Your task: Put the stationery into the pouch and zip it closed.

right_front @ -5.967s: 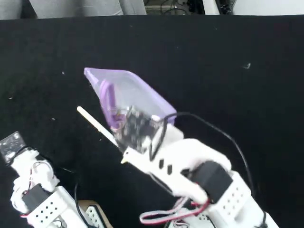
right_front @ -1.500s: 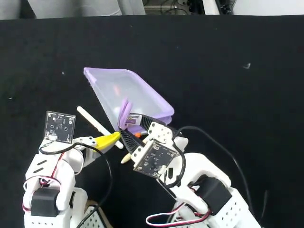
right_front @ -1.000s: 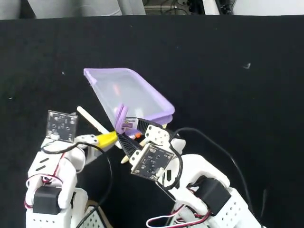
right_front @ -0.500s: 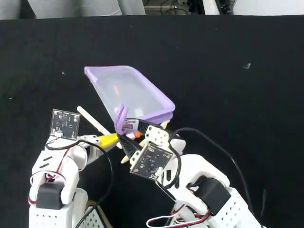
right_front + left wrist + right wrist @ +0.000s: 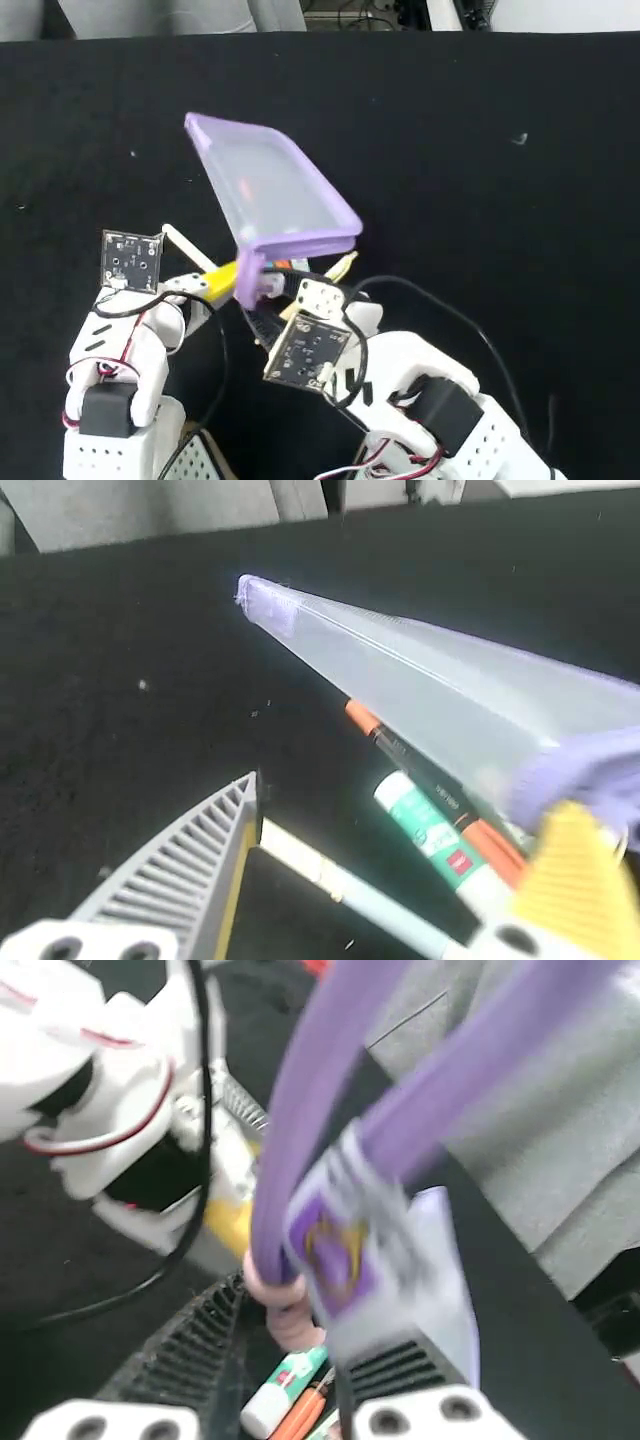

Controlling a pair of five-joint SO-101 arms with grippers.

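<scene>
From above, the pouch [image 5: 270, 185] hangs tilted over the desk [image 5: 480, 150], its low end pinched in my right claw [image 5: 265, 298]. My left claw [image 5: 225, 282] sits just beside that end. At my left wrist, that claw gapes wide, with a glue stick [image 5: 425, 825] and an orange pen [image 5: 372, 725] below the pouch; inside it or under it, I can't tell. At my right wrist, the jaws clench its purple tab [image 5: 340, 1245].

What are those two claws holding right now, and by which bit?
The right claw grips the purple pouch by its purple-edged near corner. The left claw is open, holding nothing.
</scene>
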